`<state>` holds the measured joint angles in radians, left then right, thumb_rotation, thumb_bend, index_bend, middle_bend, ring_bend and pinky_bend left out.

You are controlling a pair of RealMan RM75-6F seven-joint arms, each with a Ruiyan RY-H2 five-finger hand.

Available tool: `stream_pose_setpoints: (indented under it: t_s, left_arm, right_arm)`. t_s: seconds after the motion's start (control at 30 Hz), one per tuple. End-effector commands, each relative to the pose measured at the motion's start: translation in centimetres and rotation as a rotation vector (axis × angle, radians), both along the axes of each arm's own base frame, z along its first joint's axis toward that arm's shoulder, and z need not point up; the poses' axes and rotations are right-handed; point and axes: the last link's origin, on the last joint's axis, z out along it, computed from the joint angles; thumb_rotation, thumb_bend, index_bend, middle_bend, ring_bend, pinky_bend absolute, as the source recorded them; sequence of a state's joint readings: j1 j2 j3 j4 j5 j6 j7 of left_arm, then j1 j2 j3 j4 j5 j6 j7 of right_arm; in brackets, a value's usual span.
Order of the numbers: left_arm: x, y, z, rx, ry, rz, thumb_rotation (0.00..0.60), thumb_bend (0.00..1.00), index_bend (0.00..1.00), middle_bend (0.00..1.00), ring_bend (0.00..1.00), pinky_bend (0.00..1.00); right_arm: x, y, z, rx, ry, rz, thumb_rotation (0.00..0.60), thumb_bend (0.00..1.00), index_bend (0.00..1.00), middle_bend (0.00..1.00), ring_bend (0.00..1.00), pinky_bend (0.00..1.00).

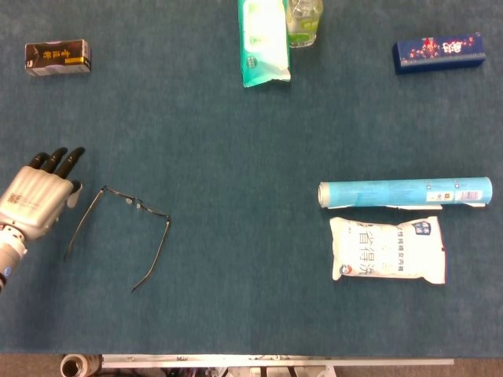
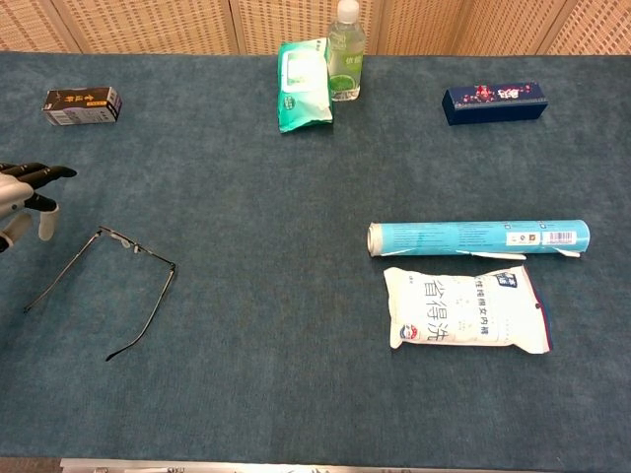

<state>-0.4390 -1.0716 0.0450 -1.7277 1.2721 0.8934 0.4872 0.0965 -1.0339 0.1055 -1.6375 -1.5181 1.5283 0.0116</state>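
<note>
My left hand (image 1: pixel 38 200) hovers at the table's left edge, fingers stretched forward and apart, holding nothing; the chest view shows the left hand (image 2: pixel 25 197) just left of and above the glasses. Thin black wire-frame glasses (image 1: pixel 118 236) lie unfolded on the blue cloth, also seen in the chest view as glasses (image 2: pixel 104 291). My right hand appears in neither view.
A dark small box (image 1: pixel 57 57) sits far left. A green wipes pack (image 1: pixel 263 41) and a clear bottle (image 1: pixel 304 22) stand at the far middle, a navy box (image 1: pixel 438 53) far right. A teal tube (image 1: pixel 405 192) and a white pouch (image 1: pixel 387 249) lie right.
</note>
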Motion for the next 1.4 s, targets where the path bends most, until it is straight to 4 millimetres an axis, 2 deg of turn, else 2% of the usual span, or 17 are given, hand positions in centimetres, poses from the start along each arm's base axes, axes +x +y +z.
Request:
stream_pose_setpoints:
  t_s: [0.03,0.93,1.4]
  left_arm:
    - [0.7,-0.1,-0.5,-0.015,-0.006,0.006,0.600,0.78,0.48,0.00,0.00,0.12]
    - [3.6,0.2,-3.3,-0.108,-0.050,-0.035,0.600,0.78,0.46,0.00,0.00,0.12]
    - [3.3,1.4,-3.8,-0.102,-0.014,-0.029,0.600,0.78,0.45,0.00,0.00,0.12]
  right_arm:
    - [0.0,0.0,0.0,0.000,-0.001,0.002,0.600,0.32,0.39,0.37,0.22,0.37]
    - [0.1,0.1,0.1,0.001,-0.002,0.008,0.600,0.32,0.39,0.36,0.22,0.37]
    - [0.1,0.1,0.2,-0.002,0.000,0.012,0.600,0.32,0.39,0.36,0.22,0.37]
